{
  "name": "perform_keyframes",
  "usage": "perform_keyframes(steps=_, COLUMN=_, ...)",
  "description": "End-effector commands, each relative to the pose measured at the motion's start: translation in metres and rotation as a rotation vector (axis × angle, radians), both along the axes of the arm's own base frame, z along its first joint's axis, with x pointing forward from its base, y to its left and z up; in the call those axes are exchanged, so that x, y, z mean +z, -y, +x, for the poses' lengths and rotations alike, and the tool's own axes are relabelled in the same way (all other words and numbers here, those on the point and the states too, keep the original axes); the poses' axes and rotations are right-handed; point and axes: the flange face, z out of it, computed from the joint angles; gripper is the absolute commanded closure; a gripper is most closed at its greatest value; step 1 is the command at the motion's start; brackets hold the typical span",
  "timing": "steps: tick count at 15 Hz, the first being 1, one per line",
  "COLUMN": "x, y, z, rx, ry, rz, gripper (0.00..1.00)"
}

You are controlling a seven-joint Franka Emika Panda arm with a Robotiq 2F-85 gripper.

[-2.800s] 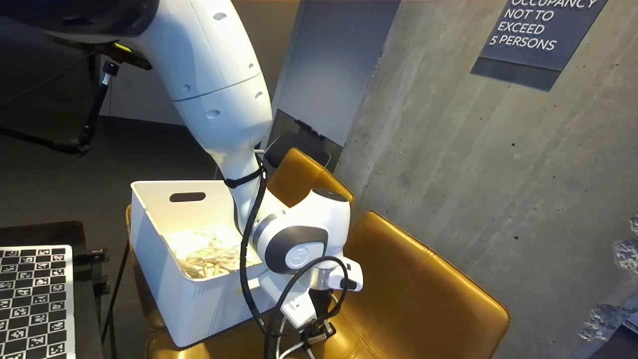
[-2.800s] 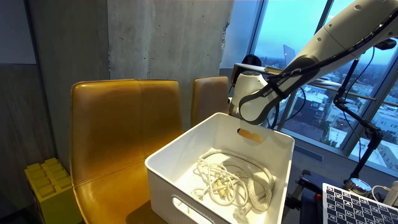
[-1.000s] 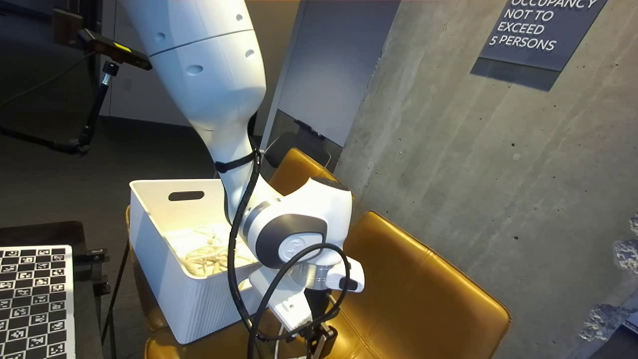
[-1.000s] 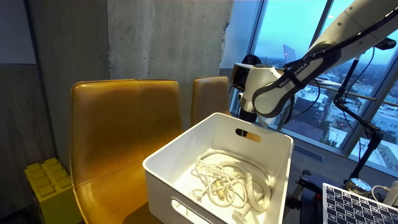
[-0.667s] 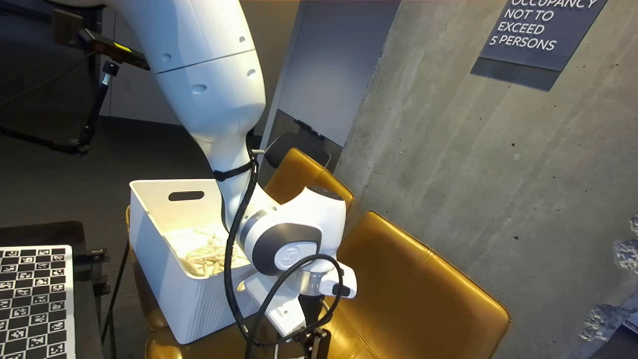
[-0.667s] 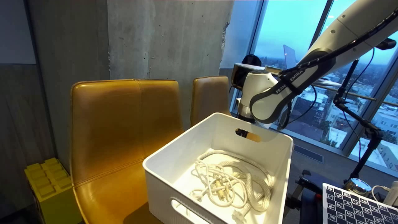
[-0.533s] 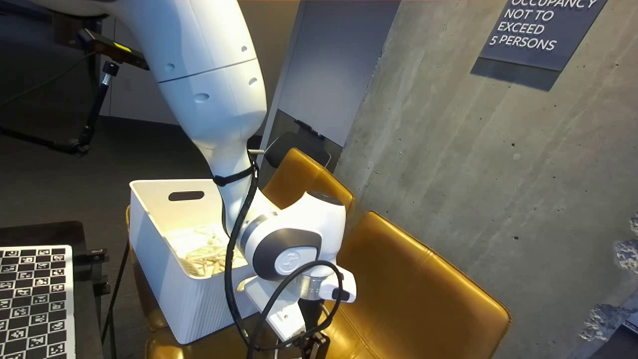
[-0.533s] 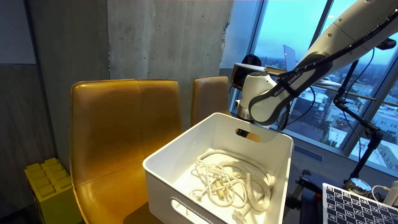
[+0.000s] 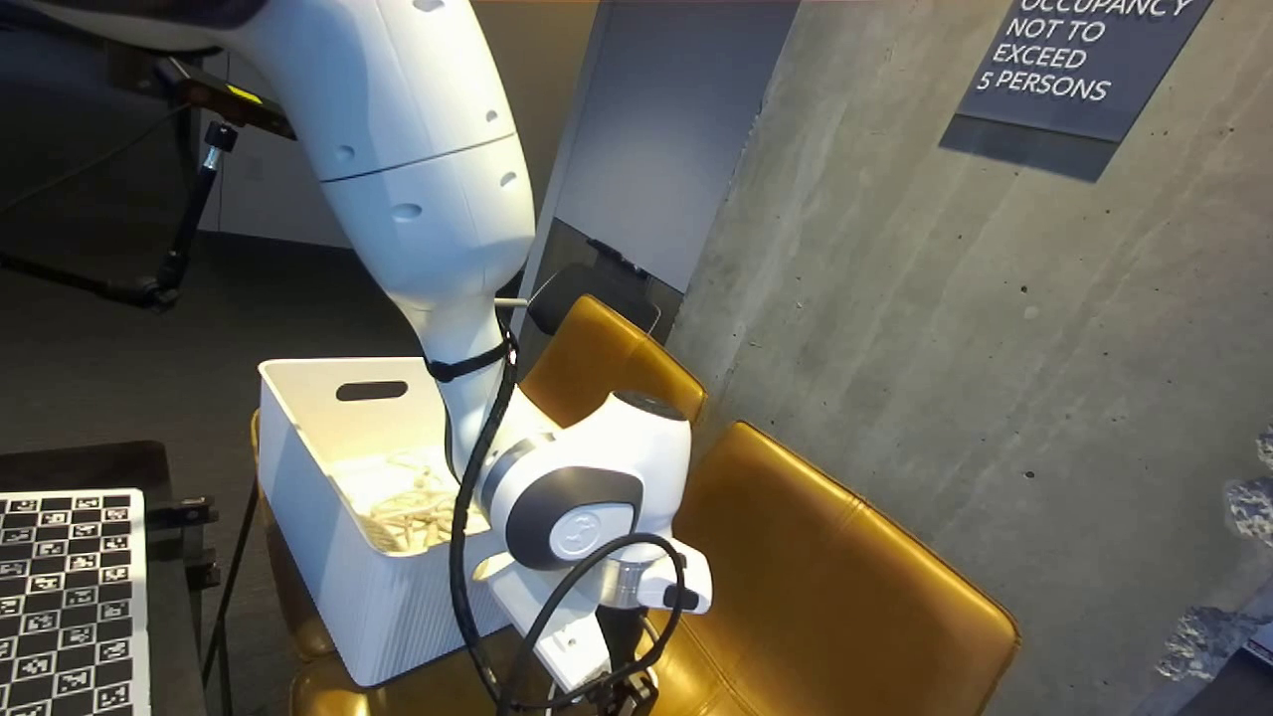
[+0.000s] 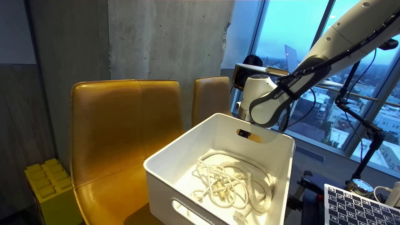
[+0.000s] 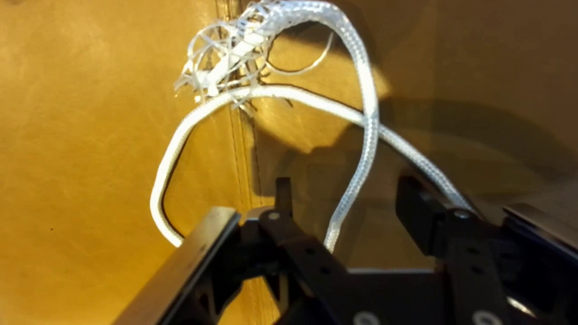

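At left in an exterior view, pale cords (image 9: 403, 517) lie contained within the edges of the box (image 9: 418, 607). Right of it, on the chair seat (image 11: 81, 180), no seat corner showing in the wrist view, I find the white rope (image 11: 369, 104) looped across the seam, outside the box. Then my gripper (image 11: 345, 203), spread, rope between its fingers but unpinched: grip not yet made

The arm (image 9: 428, 194) is smooth white, dimpled with round recesses (image 9: 407, 212) and crossed by a thin seam (image 9: 423, 161). A black strap (image 9: 465, 364) binds a black cable (image 9: 459, 557) to it. Dark grey trim (image 9: 530, 512) rings a paler disc (image 9: 580, 530), white lettering (image 10: 293, 82) is partly covered, and a silvery ring (image 9: 623, 585) circles the wrist (image 9: 651, 447). The gripper (image 11: 345, 203) has black links (image 11: 298, 246), shiny screws (image 11: 365, 318) and plates (image 11: 189, 253) left and right, seemingly metal though blurred.
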Motion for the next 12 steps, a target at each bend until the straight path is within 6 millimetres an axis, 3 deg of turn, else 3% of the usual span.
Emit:
perform_keyframes(steps=1, x=-0.003, y=0.01, z=-0.001, rx=0.0, ry=0.01, rz=-0.005, gripper=0.69)
perform_keyframes(steps=5, x=0.0, y=0.02, z=-0.005, rx=-0.017, ry=0.01, rz=-0.002, gripper=0.99)
perform_keyframes(steps=9, x=0.018, y=0.027, z=-0.01, rx=-0.037, ry=0.015, rz=-0.01, gripper=0.99)
perform_keyframes(steps=12, x=0.082, y=0.017, z=-0.012, rx=-0.031, ry=0.069, rz=0.002, gripper=0.99)
